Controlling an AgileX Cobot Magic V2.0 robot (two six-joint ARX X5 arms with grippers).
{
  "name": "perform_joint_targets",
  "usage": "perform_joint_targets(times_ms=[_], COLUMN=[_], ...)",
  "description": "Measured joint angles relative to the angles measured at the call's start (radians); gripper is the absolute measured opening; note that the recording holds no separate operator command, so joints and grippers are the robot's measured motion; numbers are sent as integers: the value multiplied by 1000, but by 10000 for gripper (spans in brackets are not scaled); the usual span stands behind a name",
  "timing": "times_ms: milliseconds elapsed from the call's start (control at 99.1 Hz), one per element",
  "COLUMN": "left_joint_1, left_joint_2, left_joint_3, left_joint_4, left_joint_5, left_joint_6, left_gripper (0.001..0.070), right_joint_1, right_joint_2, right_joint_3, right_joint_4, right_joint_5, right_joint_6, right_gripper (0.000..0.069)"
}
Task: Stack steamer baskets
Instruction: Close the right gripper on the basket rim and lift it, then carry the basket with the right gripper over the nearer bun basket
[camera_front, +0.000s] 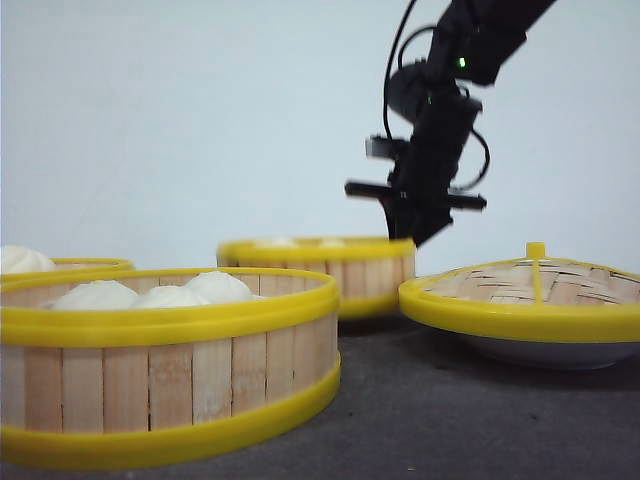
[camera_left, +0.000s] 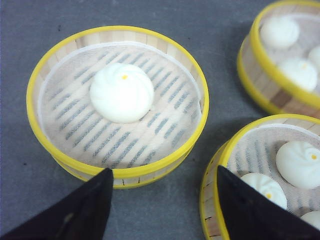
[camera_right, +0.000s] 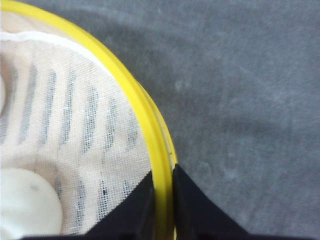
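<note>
Yellow rims and pale wooden slats mark three steamer baskets on the dark grey table (camera_front: 450, 420). In the front view, the nearest basket (camera_front: 165, 385) sits at about seven o'clock and holds white buns (camera_front: 165, 293); a second basket (camera_front: 65, 267) peeks from behind it at nine o'clock, and the far basket (camera_front: 320, 270) stands near the centre. At four o'clock a woven lid (camera_front: 530, 290) with a yellow rim rests on a white plate (camera_front: 550, 352). The right gripper (camera_front: 420, 225) comes down from one o'clock onto the far basket's right edge. In the left wrist view, the left gripper (camera_left: 162, 210) hangs released, its fingers (camera_left: 80, 212) spread wide, above a basket with one bun (camera_left: 122, 92); two more baskets lie at one and five o'clock. In the right wrist view, the right gripper's fingers (camera_right: 132, 210) are clenched on the far basket's rim (camera_right: 150, 130), one inside the wall and one outside, with a bun (camera_right: 27, 207) on the cloth liner at eight o'clock.
</note>
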Motion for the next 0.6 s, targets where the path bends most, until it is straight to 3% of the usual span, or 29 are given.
perform_joint_targets(times_ms=[151,313,595], left_joint_1=[0,0,0], left_joint_2=[0,0,0], left_joint_3=[0,0,0], left_joint_4=[0,-1,-11], left_joint_5=[0,0,0], left_joint_6=[0,0,0], left_gripper=[395,395,395], right_joint_1=[3,26,103], right_joint_2=[0,0,-82], right_joint_3=[162,293,328], right_joint_4=[-152,-351,-526], right_joint_5=[0,0,3], right_joint_6=[75,90,81], right_gripper=[26,26,26])
